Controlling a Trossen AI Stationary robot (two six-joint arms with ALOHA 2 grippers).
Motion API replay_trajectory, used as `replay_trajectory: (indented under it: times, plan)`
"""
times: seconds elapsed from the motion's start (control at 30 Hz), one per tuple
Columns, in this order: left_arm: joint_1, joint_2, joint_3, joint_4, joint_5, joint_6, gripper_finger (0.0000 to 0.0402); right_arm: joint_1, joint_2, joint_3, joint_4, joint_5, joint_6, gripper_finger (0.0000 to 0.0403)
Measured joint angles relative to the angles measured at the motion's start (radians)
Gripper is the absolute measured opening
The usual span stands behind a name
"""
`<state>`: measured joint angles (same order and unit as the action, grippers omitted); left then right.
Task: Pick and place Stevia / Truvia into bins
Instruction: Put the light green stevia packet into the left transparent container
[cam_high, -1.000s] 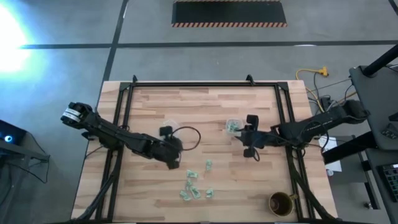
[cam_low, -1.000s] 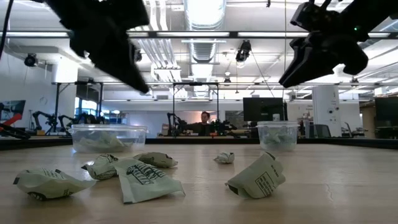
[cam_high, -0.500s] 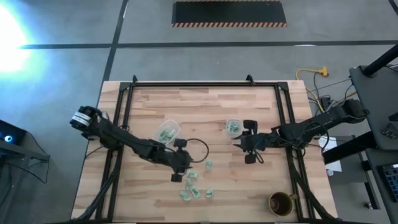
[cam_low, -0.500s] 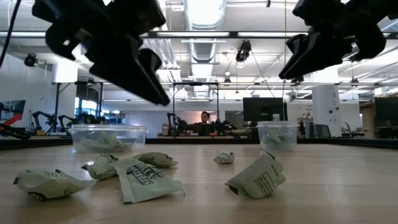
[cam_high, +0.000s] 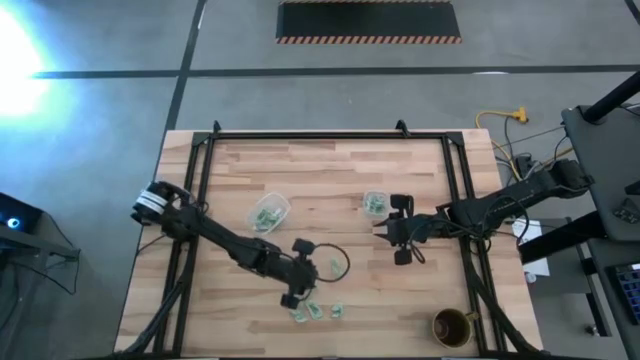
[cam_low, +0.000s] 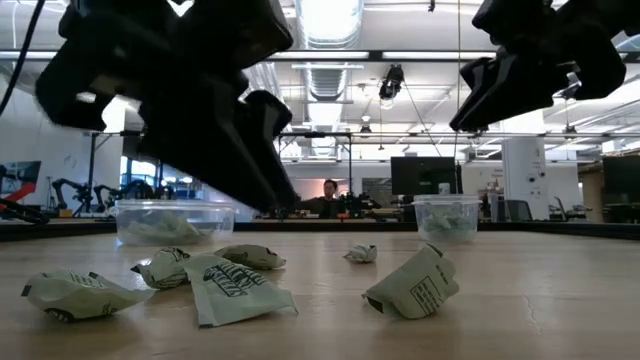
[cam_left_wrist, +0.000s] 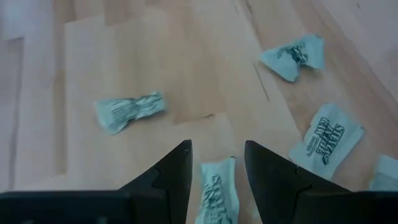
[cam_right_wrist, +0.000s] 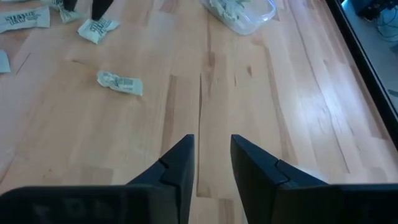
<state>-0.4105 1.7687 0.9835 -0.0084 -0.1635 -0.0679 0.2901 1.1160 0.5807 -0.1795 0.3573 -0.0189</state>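
Several green-and-white Stevia packets (cam_high: 318, 311) lie flat on the wooden table near its front edge, crumpled ones (cam_low: 415, 285) among them. My left gripper (cam_left_wrist: 216, 163) hangs open just above this cluster. Its fingers stand on either side of one packet (cam_left_wrist: 216, 194) without touching it. My right gripper (cam_high: 398, 241) hovers open over bare wood right of centre, with nothing between its fingers (cam_right_wrist: 181, 163). Two clear bins stand farther back, the left one (cam_high: 268, 212) and the right one (cam_high: 376, 204), each with packets inside.
A round brown cup (cam_high: 452, 325) stands at the table's front right corner. A single packet (cam_right_wrist: 120, 82) lies between the cluster and my right gripper. A black frame (cam_high: 330, 137) runs around the tabletop. Bare wood lies along the far edge.
My left gripper has travelled from beside the left bin toward the table's near edge and right, sinking and tipping downward until it hangs over the packet cluster. The packets and bins have stayed where they were.
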Motion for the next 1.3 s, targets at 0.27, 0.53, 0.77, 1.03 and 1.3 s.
replay_trajectory:
  times: [0.27,0.53,0.77,1.03,1.3]
  plan:
    - [-0.004,0.04,0.002,0.0,-0.02,0.033,0.0131,0.0,0.0,-0.007,-0.001,0.0,-0.004,0.0081]
    - [-0.01,0.037,-0.005,-0.01,-0.02,0.027,0.0129,0.0,0.0,-0.008,0.0,0.0,-0.006,0.0072]
    - [-0.011,0.036,-0.009,-0.012,0.002,0.022,0.0129,0.0,0.0,-0.009,0.0,0.0,-0.006,0.0078]
    - [-0.011,0.041,-0.024,-0.039,0.003,-0.005,0.0129,0.0,0.0,-0.01,0.0,0.0,-0.006,0.0072]
    - [-0.01,0.041,-0.029,-0.054,0.001,-0.005,0.0129,0.0,0.0,-0.012,0.003,0.0,-0.007,0.0071]
